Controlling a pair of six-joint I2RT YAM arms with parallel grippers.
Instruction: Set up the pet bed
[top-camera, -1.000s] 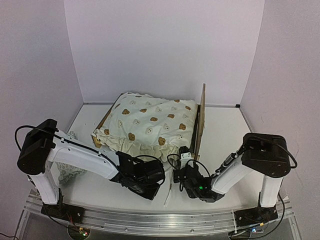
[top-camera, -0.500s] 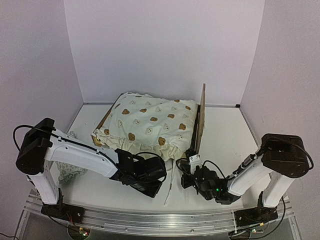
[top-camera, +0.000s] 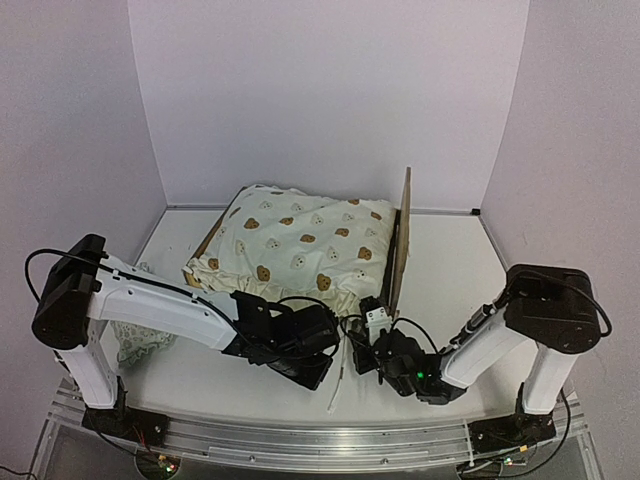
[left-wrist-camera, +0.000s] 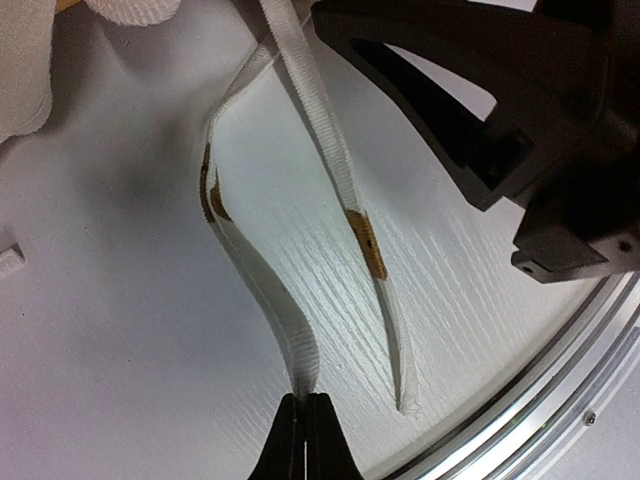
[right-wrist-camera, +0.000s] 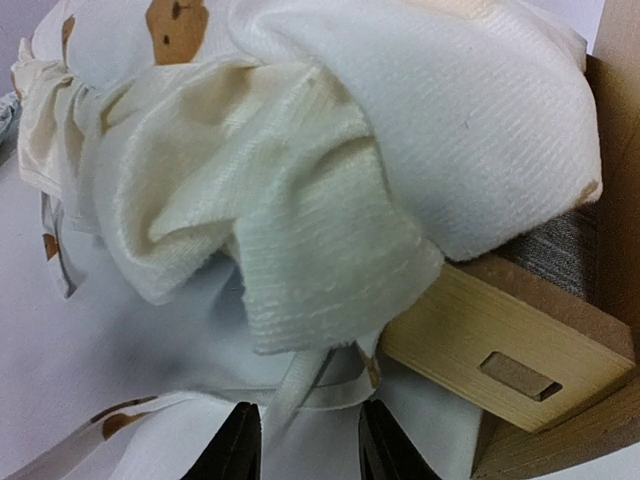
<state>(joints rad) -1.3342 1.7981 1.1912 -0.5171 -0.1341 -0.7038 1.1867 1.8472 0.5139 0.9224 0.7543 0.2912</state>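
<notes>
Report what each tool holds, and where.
The left tool pinches a cover tie near its end; the right tool is open, holding nothing.

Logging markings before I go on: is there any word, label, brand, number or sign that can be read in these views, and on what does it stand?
No readable text in any view.
Cream cover: only brown bear-face prints, no lettering.
Tie: brown marks, not letters.
Pet bed: its plywood is unmarked where it shows.
Robot arms: no label large or sharp enough to read.
</notes>
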